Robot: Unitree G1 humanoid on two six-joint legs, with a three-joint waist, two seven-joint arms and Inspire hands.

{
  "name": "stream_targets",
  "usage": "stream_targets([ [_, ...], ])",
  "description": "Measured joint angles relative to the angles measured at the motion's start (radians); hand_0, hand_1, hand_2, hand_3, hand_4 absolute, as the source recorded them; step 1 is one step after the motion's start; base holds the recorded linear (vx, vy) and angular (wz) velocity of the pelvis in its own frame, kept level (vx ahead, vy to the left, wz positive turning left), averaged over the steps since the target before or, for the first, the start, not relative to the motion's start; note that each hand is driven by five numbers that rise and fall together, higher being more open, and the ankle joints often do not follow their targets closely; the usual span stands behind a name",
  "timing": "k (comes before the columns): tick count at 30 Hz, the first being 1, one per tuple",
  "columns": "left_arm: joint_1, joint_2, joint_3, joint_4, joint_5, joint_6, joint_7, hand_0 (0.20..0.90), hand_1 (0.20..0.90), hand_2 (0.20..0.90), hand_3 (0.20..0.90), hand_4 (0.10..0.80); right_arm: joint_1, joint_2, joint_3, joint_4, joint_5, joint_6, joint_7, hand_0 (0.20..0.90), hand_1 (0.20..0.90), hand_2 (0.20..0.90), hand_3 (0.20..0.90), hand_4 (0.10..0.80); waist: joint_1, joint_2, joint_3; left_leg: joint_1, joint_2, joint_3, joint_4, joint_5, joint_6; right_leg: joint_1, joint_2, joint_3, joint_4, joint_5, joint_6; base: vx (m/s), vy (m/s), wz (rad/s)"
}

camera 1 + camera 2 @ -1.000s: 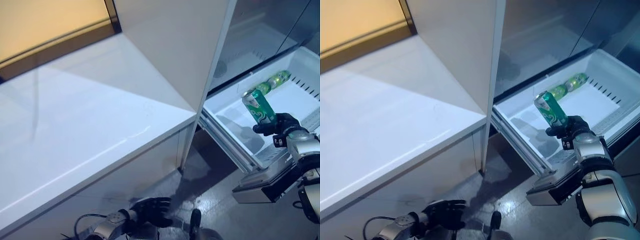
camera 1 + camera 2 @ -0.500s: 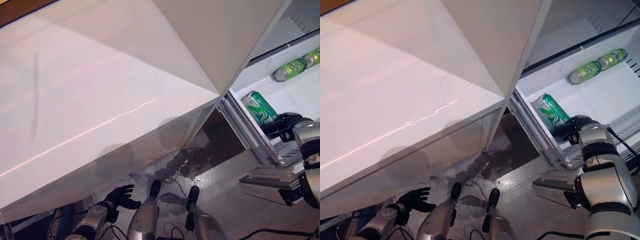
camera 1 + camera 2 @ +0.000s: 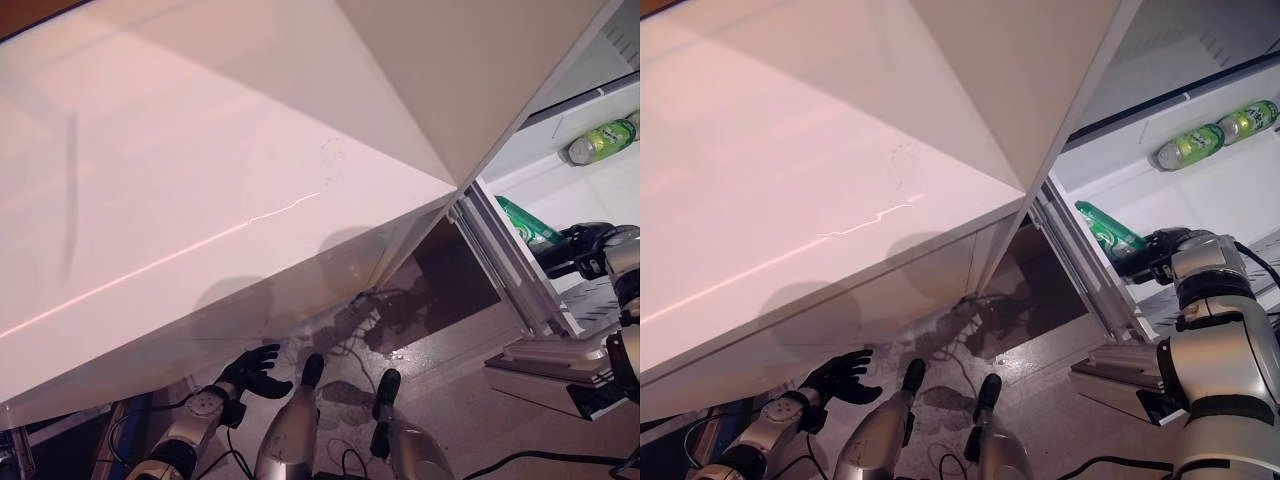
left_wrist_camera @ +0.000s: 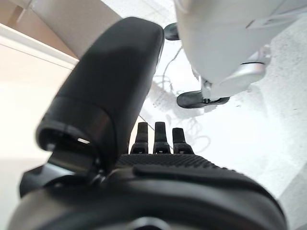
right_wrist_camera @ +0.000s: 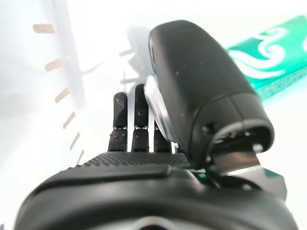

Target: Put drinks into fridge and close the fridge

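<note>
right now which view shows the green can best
The right eye view: the green can lies low in the open drawer, tilted, with the right hand at its near end. The left eye view shows less, behind the drawer's side edge. The right wrist view shows only a strip past the thumb. The left wrist view shows none.

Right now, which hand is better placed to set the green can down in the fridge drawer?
Right. The right hand is already releasing the green can in the open fridge drawer, near two green bottles. The left hand hangs open low by the floor, far from the fridge.
</note>
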Motion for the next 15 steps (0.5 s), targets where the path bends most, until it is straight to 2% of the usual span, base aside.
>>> stream_targets([
  [4, 0.004, 0.003, 0.006, 0.000, 0.030, 0.003, 0.004, 0.900, 0.900, 0.900, 0.900, 0.800, 0.005, -0.012, 0.033, -0.163, -0.082, -0.059, -0.028, 0.900, 0.900, 0.900, 0.900, 0.800, -0.016, -0.009, 0.003, 0.033, 0.003, 0.018, -0.016, 0.005, 0.002, 0.018, 0.001, 0.015, 0.000, 0.002, 0.000, 0.015, 0.050, -0.12],
  [9, 0.049, 0.001, 0.041, 0.000, 0.062, 0.011, 0.004, 0.900, 0.900, 0.900, 0.900, 0.800, 0.054, -0.057, 0.016, -0.453, -0.062, -0.101, -0.069, 0.900, 0.900, 0.900, 0.900, 0.800, -0.054, -0.038, -0.007, 0.075, 0.004, 0.037, -0.039, 0.006, 0.005, 0.039, 0.001, 0.036, -0.001, 0.002, 0.002, 0.049, 0.045, -0.13],
  [13, 0.085, 0.004, 0.086, 0.004, 0.094, 0.019, 0.009, 0.900, 0.900, 0.900, 0.900, 0.800, 0.175, -0.091, -0.119, -0.628, 0.052, -0.113, -0.102, 0.900, 0.900, 0.900, 0.900, 0.800, -0.060, -0.078, -0.033, 0.109, 0.006, 0.073, -0.055, 0.001, 0.012, 0.048, 0.001, 0.071, -0.001, 0.002, 0.004, 0.072, 0.056, -0.26],
  [15, 0.090, 0.004, 0.101, 0.013, 0.118, 0.019, 0.015, 0.900, 0.900, 0.900, 0.900, 0.800, 0.270, -0.091, -0.231, -0.706, 0.123, -0.119, -0.125, 0.900, 0.900, 0.900, 0.900, 0.800, -0.070, -0.095, -0.051, 0.134, 0.005, 0.094, -0.072, 0.000, 0.015, 0.055, 0.001, 0.090, -0.001, 0.001, 0.007, 0.080, 0.043, -0.26],
])
